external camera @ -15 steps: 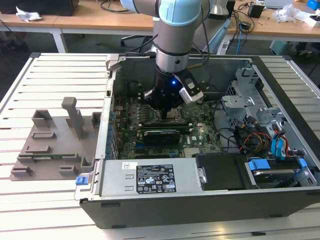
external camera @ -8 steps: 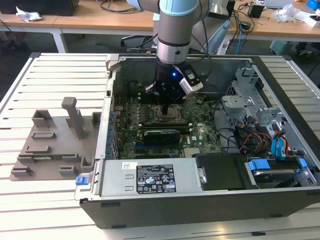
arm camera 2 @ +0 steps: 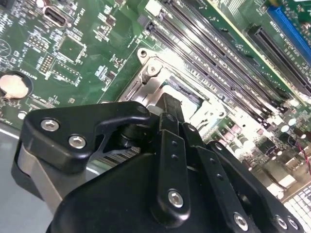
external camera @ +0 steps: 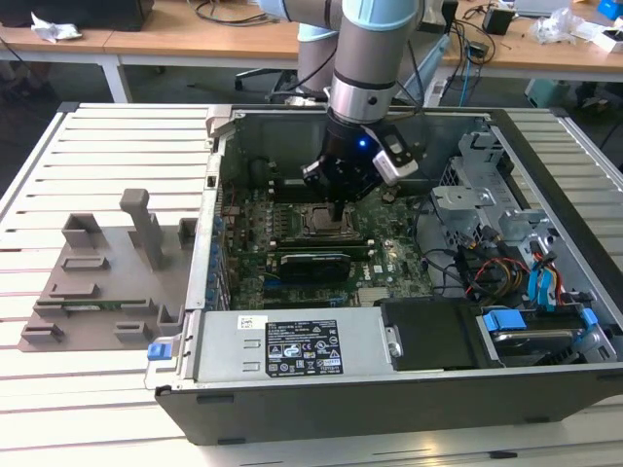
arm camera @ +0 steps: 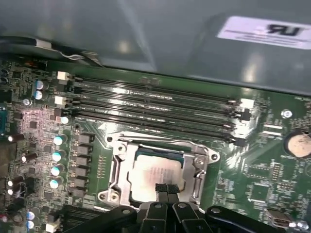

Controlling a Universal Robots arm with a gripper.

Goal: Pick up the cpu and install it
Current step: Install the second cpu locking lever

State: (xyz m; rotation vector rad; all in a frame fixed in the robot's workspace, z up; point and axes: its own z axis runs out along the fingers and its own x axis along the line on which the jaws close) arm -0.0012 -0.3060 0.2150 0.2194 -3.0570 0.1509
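Observation:
The cpu (arm camera: 150, 170), a small square chip with a pale silver top, lies flat inside the metal socket frame (arm camera: 119, 167) on the green motherboard. My gripper (arm camera: 164, 187) reaches down into the open computer case (external camera: 321, 389). Its two black fingertips are pressed together over the cpu's edge. Nothing is held between them. In the exterior view the gripper (external camera: 336, 207) hangs right over the socket (external camera: 326, 226). In the second wrist view the fingers (arm camera 2: 170, 114) hide most of the socket.
Several long memory slots (arm camera: 155, 104) run beside the socket. A black card (external camera: 313, 265) lies just in front of it. Drive cages and cables (external camera: 516, 263) crowd the case on the exterior view's right. A grey fixture (external camera: 107, 272) sits on the slatted table at the left.

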